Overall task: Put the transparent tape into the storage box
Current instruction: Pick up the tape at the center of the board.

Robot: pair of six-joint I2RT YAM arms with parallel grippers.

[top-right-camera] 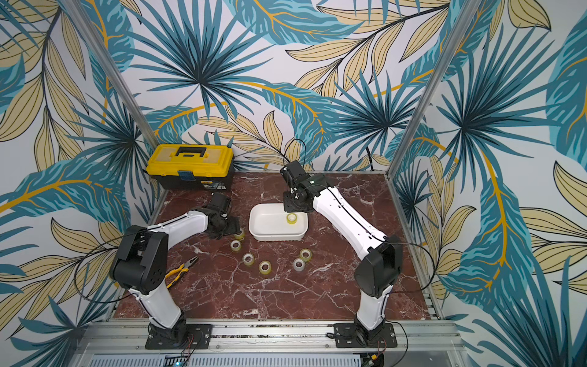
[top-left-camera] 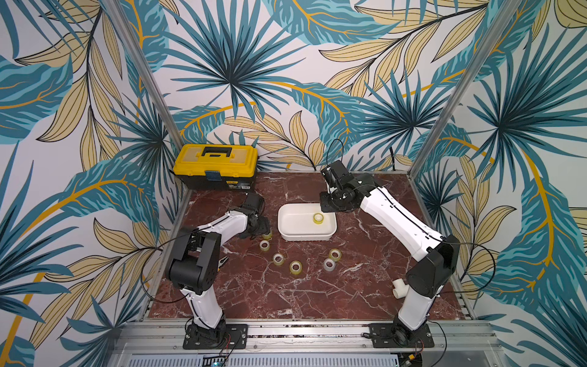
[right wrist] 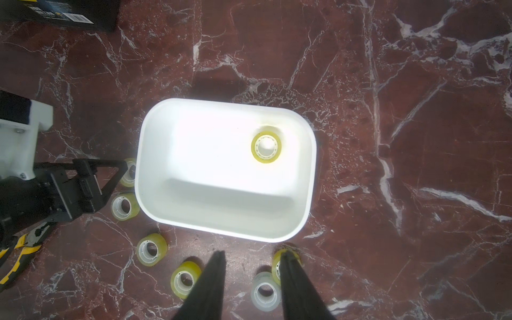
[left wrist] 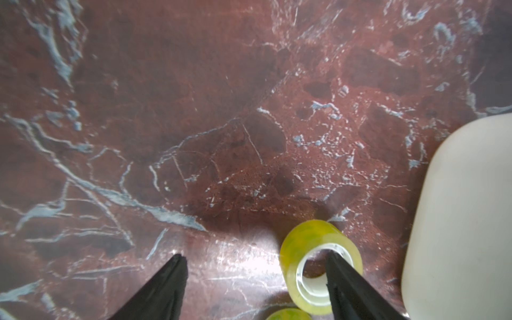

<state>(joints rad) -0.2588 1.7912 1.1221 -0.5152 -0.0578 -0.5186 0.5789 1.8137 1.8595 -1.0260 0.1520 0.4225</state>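
1. tape tally: one roll of transparent tape [right wrist: 266, 146] inside the storage box [top-left-camera: 306, 236], core hole upward, toward the right arm's end; six more rolls out on the table [top-left-camera: 317, 295] in front of the box and by its left side.
2. left gripper [left wrist: 255, 255]: spread wide, pinching nothing yet; one finger [left wrist: 349, 285] down in the core of the nearest roll [left wrist: 313, 238], the other well out over bare marble. that roll just beside the box's left wall.
3. right gripper [right wrist: 253, 252]: partly parted, empty, hanging above the box.
4. likely slip: on closing from this lopsided stance, nearest roll dragged sideways before any real pinch; could bump the neighbouring roll [left wrist: 288, 314] or slide into the box wall.
5. grip on one side of a slick, thin ring only: liable to twist in the jaws or drop on the lift.
6. short carry over the rim: risk of clipping the rim and shoving the light box, or of crowding the right arm overhead.
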